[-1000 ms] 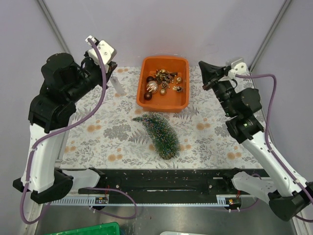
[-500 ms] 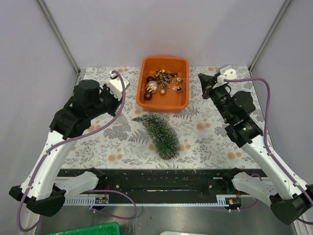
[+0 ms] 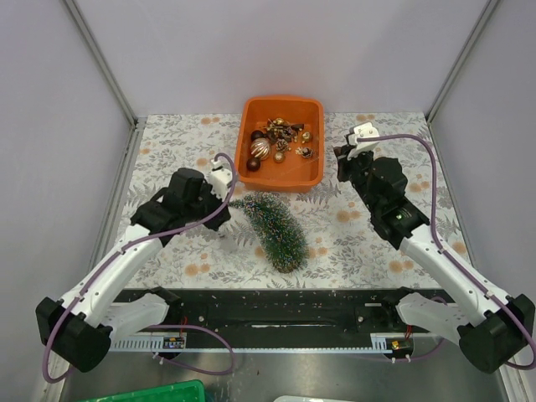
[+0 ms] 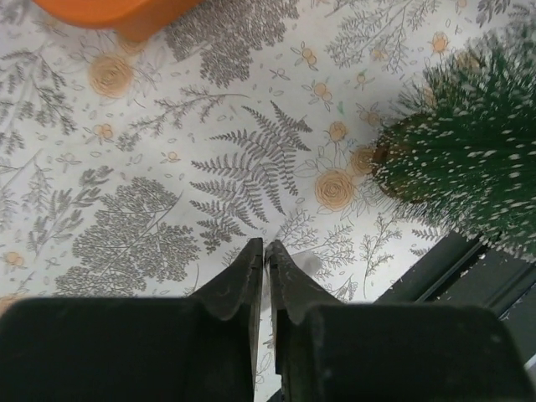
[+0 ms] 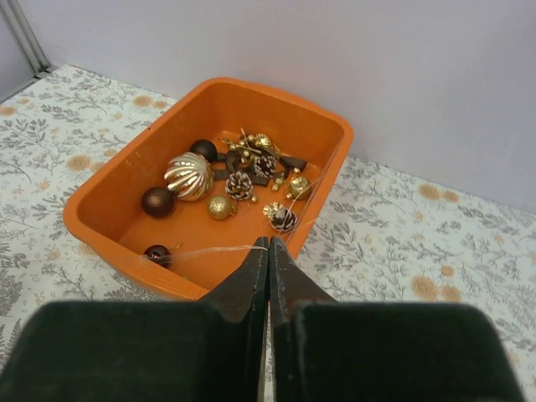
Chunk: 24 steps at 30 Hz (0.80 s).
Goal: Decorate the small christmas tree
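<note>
The small christmas tree (image 3: 272, 224) lies on its side mid-table, tip toward the orange tray (image 3: 312, 172), brown base toward the near edge. In the left wrist view the tree (image 4: 469, 159) is at the right. My left gripper (image 3: 227, 216) is all but shut on a small clear thing, low over the cloth just left of the tree; it also shows in the left wrist view (image 4: 265, 244). My right gripper (image 3: 342, 161) is shut, hovering just right of the tray. In the right wrist view (image 5: 268, 243) its tips point at the tray (image 5: 343, 142), and a thin thread is pinched between them.
The tray holds a ribbed gold ball (image 5: 188, 175), dark red balls (image 5: 157, 201), pinecones (image 5: 239, 185) and small gold pieces. A black rail (image 3: 268, 306) runs along the near edge. Grey walls close the back and sides.
My left arm has swung down from the far left corner to the cloth beside the tree. My right arm has come lower and nearer, just right of the tray. The tree has not moved.
</note>
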Each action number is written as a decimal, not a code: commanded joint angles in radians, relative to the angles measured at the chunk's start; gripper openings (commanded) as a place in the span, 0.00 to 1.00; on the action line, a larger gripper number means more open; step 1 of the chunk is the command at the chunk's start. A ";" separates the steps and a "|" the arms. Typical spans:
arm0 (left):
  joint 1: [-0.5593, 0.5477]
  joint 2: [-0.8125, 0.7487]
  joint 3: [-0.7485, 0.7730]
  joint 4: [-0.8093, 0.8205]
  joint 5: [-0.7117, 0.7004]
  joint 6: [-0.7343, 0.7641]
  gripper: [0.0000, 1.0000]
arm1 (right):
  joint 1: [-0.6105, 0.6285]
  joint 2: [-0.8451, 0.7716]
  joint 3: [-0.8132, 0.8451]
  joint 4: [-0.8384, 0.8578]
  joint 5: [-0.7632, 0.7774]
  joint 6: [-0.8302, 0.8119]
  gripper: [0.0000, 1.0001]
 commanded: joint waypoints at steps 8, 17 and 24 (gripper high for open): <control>0.005 -0.053 -0.138 0.079 0.089 -0.065 0.46 | -0.005 -0.102 -0.046 -0.090 0.073 0.198 0.00; 0.006 -0.193 -0.105 -0.034 0.029 -0.028 0.50 | -0.007 -0.206 0.009 -0.370 0.093 0.282 0.00; 0.008 -0.311 -0.060 -0.105 -0.006 -0.008 0.53 | -0.007 -0.295 0.132 -0.656 -0.060 0.366 0.00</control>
